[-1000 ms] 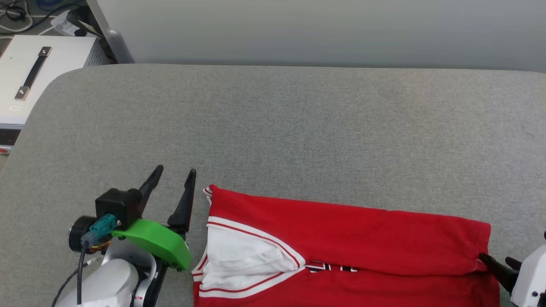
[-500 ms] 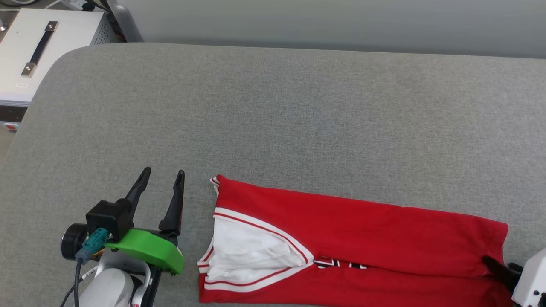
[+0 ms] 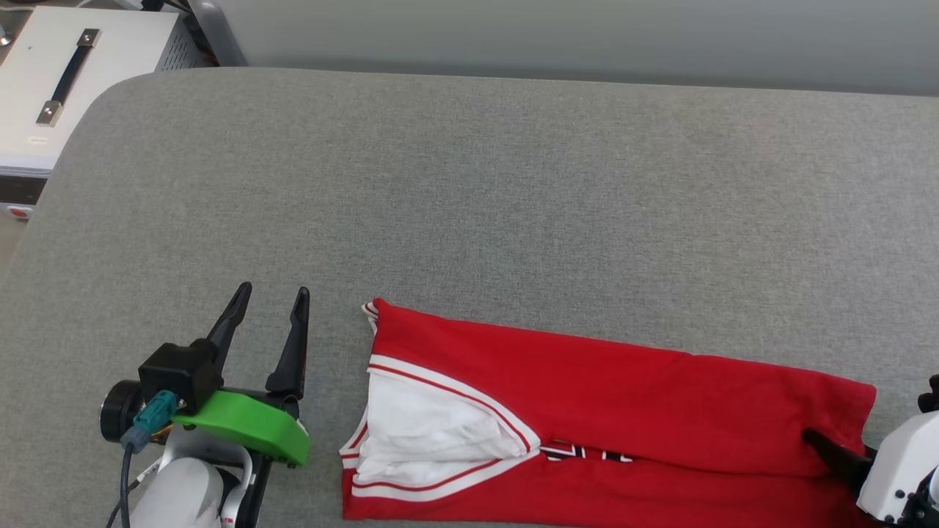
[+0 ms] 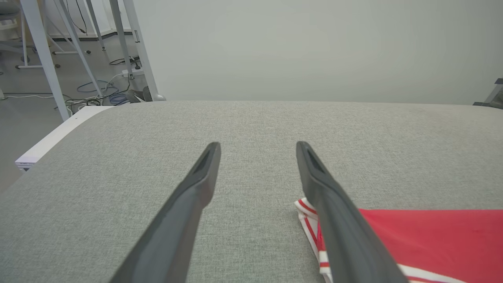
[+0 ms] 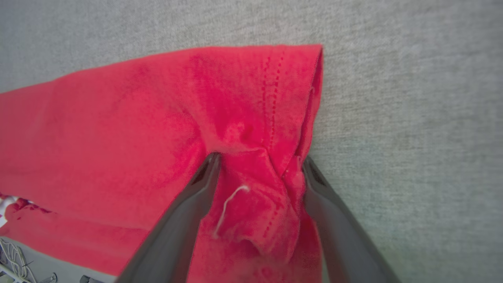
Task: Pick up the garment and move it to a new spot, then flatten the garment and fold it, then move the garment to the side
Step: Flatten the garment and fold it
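The garment (image 3: 623,396) is a red jersey folded into a long band along the near edge of the grey table (image 3: 469,191), its white collar with striped trim showing at the left end. My left gripper (image 3: 273,289) hovers open just left of the garment's collar end (image 4: 310,208), holding nothing. My right gripper (image 5: 261,157) is at the red hem corner (image 5: 275,90), jaws spread wide with bunched hem fabric lying between them. One dark finger (image 3: 832,451) rests on top of the cloth near the right end.
A white box with a black handle (image 3: 66,81) stands off the table's far left corner. A pale wall runs behind the table. Metal frame legs (image 4: 43,59) and cables lie on the floor to the left. Bare grey table stretches beyond the garment.
The head camera has tilted, shifting the whole picture. My left gripper has drawn slightly left, away from the garment. My right finger has slid further in over the hem.
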